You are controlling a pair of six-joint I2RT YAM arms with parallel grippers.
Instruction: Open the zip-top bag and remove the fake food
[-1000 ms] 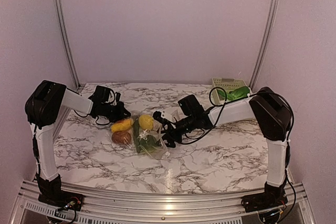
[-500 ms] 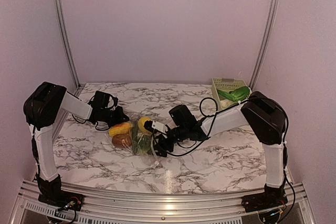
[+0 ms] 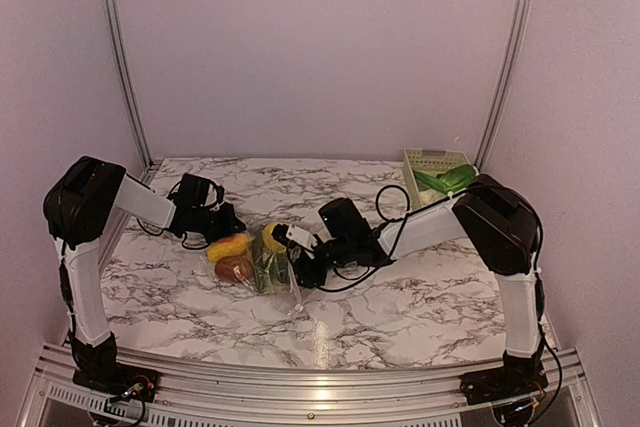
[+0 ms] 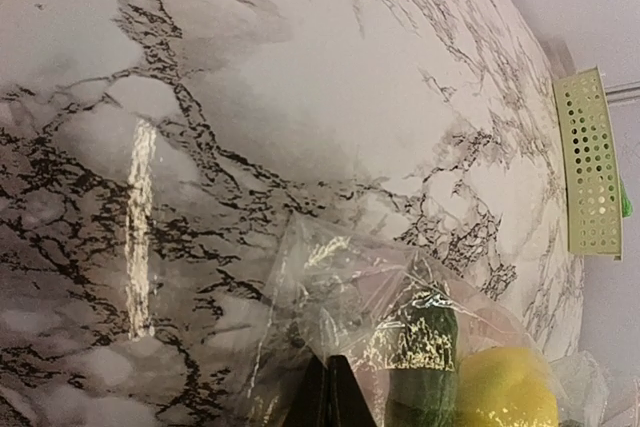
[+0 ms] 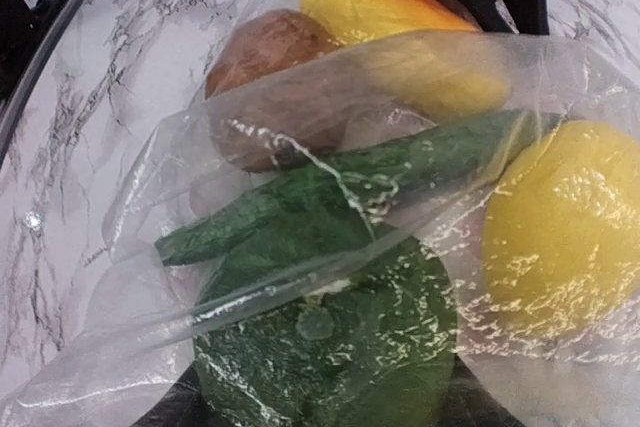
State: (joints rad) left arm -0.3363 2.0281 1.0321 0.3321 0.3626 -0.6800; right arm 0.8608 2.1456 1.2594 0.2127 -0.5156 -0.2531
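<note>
The clear zip-top bag (image 3: 262,265) lies mid-table with the fake food in it. My left gripper (image 3: 228,225) is shut on the bag's far-left edge; in the left wrist view its closed tips (image 4: 335,392) pinch the crinkled zip-top bag (image 4: 360,287). My right gripper (image 3: 298,269) is at the bag's right side. In the right wrist view the round dark-green (image 5: 340,347) vegetable fills the space between the right gripper's (image 5: 330,402) fingers, a zip strip (image 5: 300,287) crossing it. Behind it lie a long green pod (image 5: 350,187), a lemon (image 5: 560,227), a brown piece (image 5: 270,57) and a yellow-orange piece (image 5: 390,17).
A pale green slatted basket (image 3: 432,160) stands at the back right corner with a green piece (image 3: 455,177) in it. The basket (image 4: 590,177) also shows in the left wrist view. Metal rails run along the table's near edge and back corners.
My right gripper has slid left to the bag and its jaws have narrowed around the round dark-green vegetable. The bag has bunched up toward the left. The left gripper has kept its pinch.
</note>
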